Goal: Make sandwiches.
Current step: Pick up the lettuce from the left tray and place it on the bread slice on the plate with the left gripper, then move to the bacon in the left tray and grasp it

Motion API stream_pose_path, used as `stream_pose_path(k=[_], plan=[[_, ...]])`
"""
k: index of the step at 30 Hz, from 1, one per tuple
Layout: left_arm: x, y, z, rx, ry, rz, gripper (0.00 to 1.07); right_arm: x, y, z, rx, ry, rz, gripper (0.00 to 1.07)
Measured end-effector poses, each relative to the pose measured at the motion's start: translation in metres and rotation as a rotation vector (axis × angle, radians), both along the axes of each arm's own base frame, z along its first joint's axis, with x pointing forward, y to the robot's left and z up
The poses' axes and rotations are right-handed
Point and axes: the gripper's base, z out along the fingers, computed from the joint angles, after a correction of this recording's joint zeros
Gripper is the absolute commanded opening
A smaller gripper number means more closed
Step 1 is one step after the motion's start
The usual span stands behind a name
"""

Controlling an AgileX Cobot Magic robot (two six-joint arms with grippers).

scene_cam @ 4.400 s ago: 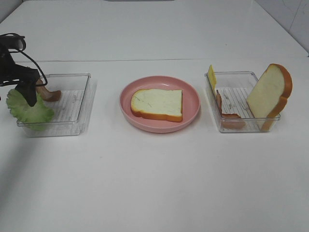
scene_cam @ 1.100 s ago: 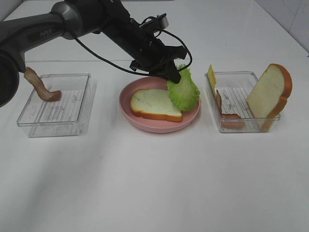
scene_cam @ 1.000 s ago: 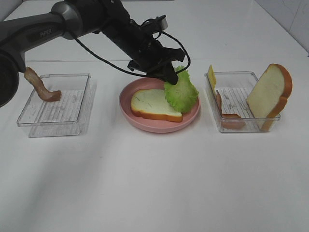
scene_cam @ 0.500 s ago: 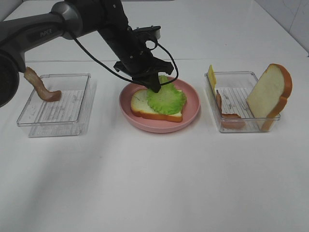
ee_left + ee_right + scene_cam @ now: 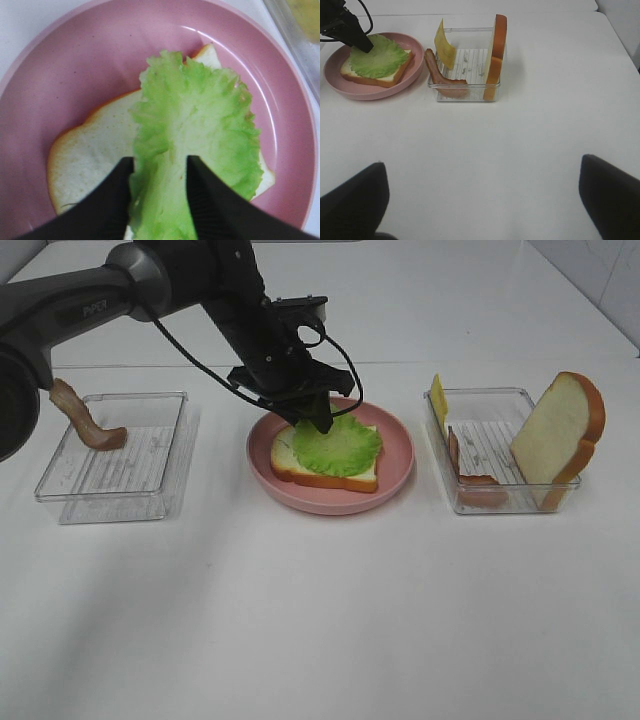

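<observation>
— Looking from up high, what is in the middle of the picture?

— A pink plate (image 5: 397,447) sits on the white worktop (image 5: 320,620). A bread slice (image 5: 287,456) lies flat on it. The green lettuce (image 5: 338,444) lies on top of the bread and covers most of it.

— Where is the left pincer (image 5: 318,423)?

— It comes down from the upper left on a dark arm. Its tips are at the back edge of the lettuce.

— Is it squeezing the leaf?

— No. In the left wrist view the left pincer (image 5: 160,162) has let go. Its two black fingers (image 5: 200,200) stand apart, and the stalk end of the lettuce (image 5: 195,125) lies flat between them on the bread slice (image 5: 95,150).

— And the right pincer (image 5: 481,165)?

— It is wide open with nothing in it. It hangs over bare worktop, well apart from the food.

— What is on the right of the high picture?

— A clear right tray (image 5: 497,392). A second bread slice (image 5: 555,430) stands tilted at its right end. A yellow cheese slice (image 5: 438,398) leans at its back left corner, and a bacon strip (image 5: 472,482) lies along its left side.

— And on the left?

— A clear left tray (image 5: 120,475). Another bacon strip (image 5: 85,420) hangs over its back left corner.
</observation>
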Motion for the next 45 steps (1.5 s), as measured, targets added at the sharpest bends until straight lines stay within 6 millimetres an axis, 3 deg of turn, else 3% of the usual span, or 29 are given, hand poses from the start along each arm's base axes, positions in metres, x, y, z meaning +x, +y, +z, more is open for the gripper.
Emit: stream_pose_path(k=[1,2,3,5,7,10,12,14,15,20,21,24,26,27,28,29,30,31,33,35,45], plan=[[0.000,0.002,0.003,0.016,-0.002,0.016,0.94,0.000,0.000,0.000,0.000,0.000,0.000,0.98],[0.000,0.002,0.003,0.016,-0.002,0.016,0.94,0.000,0.000,0.000,0.000,0.000,0.000,0.98],[-0.001,0.004,0.010,0.032,-0.005,0.016,1.02,0.000,0.000,0.000,0.000,0.000,0.000,0.98],[-0.001,0.005,0.016,0.038,-0.015,0.015,1.02,0.000,0.000,0.000,0.000,0.000,0.000,0.98],[-0.008,0.009,0.050,0.039,-0.037,0.004,1.02,0.000,0.000,0.000,0.000,0.000,0.000,0.98],[-0.010,0.009,0.059,0.035,-0.044,0.002,1.02,0.000,0.000,0.000,0.000,0.000,0.000,0.98],[-0.020,0.018,0.099,0.060,-0.074,0.008,1.02,0.000,0.000,0.000,0.000,0.000,0.000,0.98],[-0.021,0.020,0.106,0.071,-0.089,0.023,1.02,0.000,0.000,0.000,0.000,0.000,0.000,0.98],[-0.024,0.028,0.120,0.111,-0.120,0.065,1.02,0.000,0.000,0.000,0.000,0.000,0.000,0.98],[-0.027,0.047,0.141,0.153,-0.159,0.121,1.02,0.000,0.000,0.000,0.001,0.000,-0.001,0.98],[-0.029,0.060,0.153,0.155,-0.169,0.149,1.02,0.000,0.000,0.000,0.001,0.000,-0.001,0.98],[-0.031,0.077,0.158,0.165,-0.158,0.178,1.02,0.000,0.000,0.000,0.001,0.000,-0.001,0.98],[-0.031,0.108,0.157,0.189,-0.123,0.237,1.01,0.000,0.000,0.000,0.001,0.000,-0.001,0.98],[-0.031,0.108,0.157,0.189,-0.123,0.237,1.01,0.000,0.000,0.000,0.001,0.000,-0.001,0.98],[-0.031,0.120,0.154,0.198,-0.105,0.260,1.01,0.000,0.000,0.000,0.001,0.000,-0.001,0.98],[-0.029,0.145,0.148,0.216,-0.071,0.306,1.00,0.000,0.000,0.000,0.001,0.000,-0.001,0.98],[-0.029,0.145,0.148,0.216,-0.071,0.306,1.00,0.000,0.000,0.000,0.001,0.000,-0.001,0.98],[-0.026,0.165,0.141,0.230,-0.040,0.347,1.00,0.000,0.000,0.000,0.001,0.000,-0.001,0.98],[-0.025,0.176,0.138,0.236,-0.030,0.369,1.00,0.000,0.000,0.000,0.001,0.000,-0.001,0.98],[-0.021,0.201,0.135,0.242,-0.012,0.421,1.00,0.000,0.000,0.000,0.001,0.000,-0.001,0.98],[-0.015,0.251,0.127,0.257,0.008,0.493,1.00,0.000,0.000,0.000,0.001,0.000,-0.001,0.98]])
